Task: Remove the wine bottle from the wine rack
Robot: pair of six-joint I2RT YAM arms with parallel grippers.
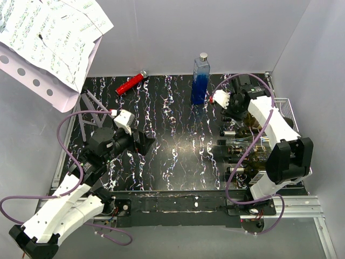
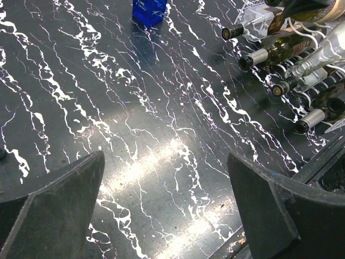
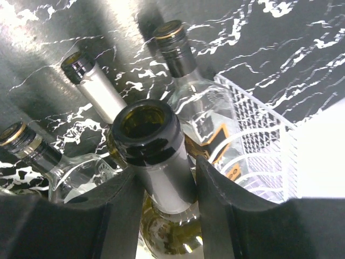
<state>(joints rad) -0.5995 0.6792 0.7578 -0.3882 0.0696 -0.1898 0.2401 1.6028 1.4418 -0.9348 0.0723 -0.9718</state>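
The white wire wine rack stands at the table's right side, with several bottles lying in it, necks pointing left. In the right wrist view my right gripper is shut on the grey-foiled neck of a green wine bottle, which lies above the other bottles, with the rack's mesh behind. In the top view the right gripper is at the rack's far end. My left gripper is open and empty, high over the black marbled tabletop; in the top view it is left of centre. The rack's bottles show at upper right.
A blue bottle stands upright at the back centre, also in the left wrist view. A red cylinder lies at the back left. A stand with printed sheets overhangs the left corner. A clear bottle lies beside the held one.
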